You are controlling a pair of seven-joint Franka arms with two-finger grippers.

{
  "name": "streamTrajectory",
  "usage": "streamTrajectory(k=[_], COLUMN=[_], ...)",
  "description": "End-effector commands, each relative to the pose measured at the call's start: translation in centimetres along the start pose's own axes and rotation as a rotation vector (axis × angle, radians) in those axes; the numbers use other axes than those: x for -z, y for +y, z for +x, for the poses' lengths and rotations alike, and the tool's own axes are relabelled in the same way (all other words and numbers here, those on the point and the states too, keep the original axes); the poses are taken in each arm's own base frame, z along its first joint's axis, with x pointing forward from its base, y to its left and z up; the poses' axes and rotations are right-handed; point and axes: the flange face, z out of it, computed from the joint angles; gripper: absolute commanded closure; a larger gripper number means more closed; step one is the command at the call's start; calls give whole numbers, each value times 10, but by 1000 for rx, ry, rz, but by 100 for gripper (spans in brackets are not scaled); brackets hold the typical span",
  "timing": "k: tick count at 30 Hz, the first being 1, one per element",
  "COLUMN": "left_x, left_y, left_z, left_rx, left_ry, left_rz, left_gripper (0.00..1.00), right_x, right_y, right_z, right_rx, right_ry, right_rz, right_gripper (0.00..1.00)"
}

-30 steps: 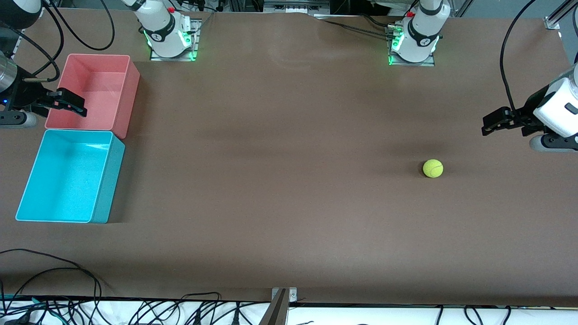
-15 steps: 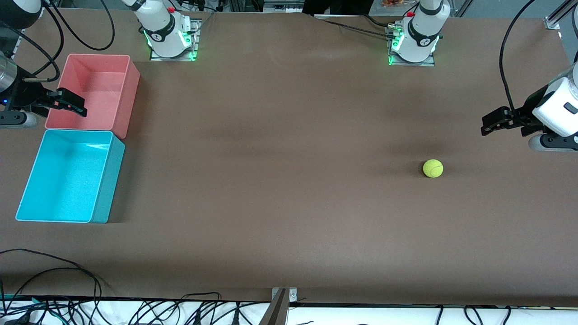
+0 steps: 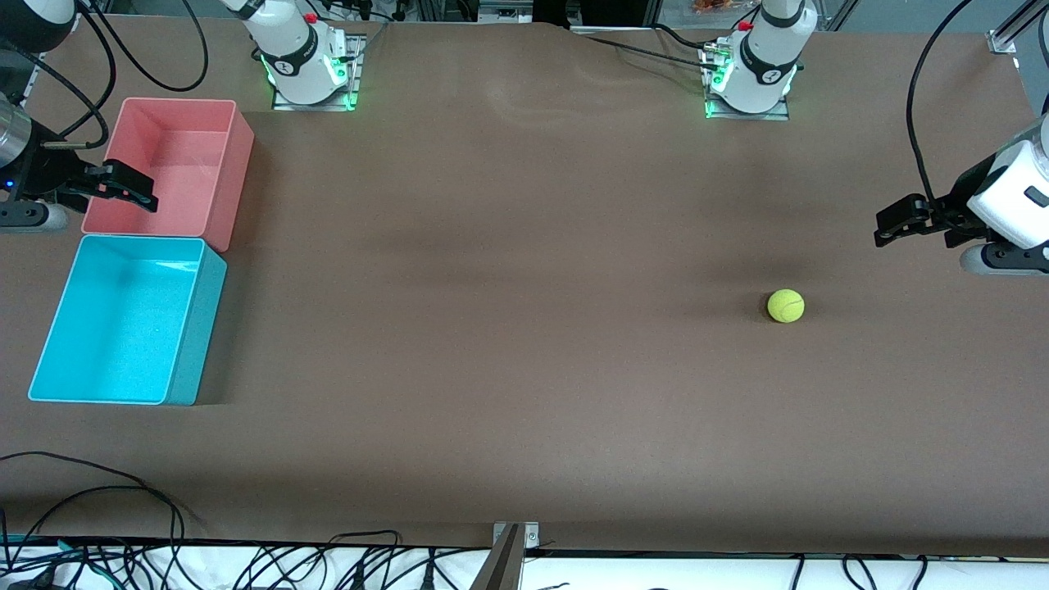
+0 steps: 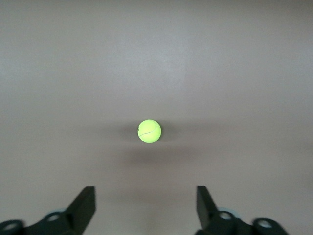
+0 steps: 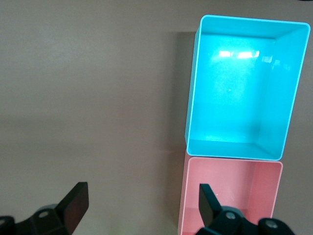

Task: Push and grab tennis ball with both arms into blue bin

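The yellow-green tennis ball lies alone on the brown table toward the left arm's end; it also shows in the left wrist view. My left gripper hangs open above the table at that end, well apart from the ball, with nothing between its fingers. The blue bin stands empty at the right arm's end, also in the right wrist view. My right gripper hovers open and empty over the pink bin's edge.
A pink-salmon bin stands against the blue bin, farther from the front camera; it shows in the right wrist view too. Black cables trail along the table edge nearest the front camera. Both arm bases stand at the table's back edge.
The left gripper has shifted very slightly. The ball, both bins and the right arm have not moved.
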Motion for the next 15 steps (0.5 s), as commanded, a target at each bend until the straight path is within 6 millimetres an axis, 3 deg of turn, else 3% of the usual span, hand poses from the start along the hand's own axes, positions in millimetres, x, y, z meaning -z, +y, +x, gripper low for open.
streamTrajectory(k=[1,4,10,15], left_x=[3,3,3,-1], left_y=[-1,-1,-3,-4], left_z=[-3,-3,-4,-4], left_rx=[-6,-7,16,168], left_ry=[6,6,2,-13], left_rz=[26,26,25,25], left_gripper=[67,98,100,100], right_x=[6,6,7,6], right_y=[1,1,1,1], right_z=[2,2,2,2], right_rx=[6,6,6,6], right_ry=[5,5,7,5], right_rz=[18,18,18,18], right_gripper=[0,0,0,0])
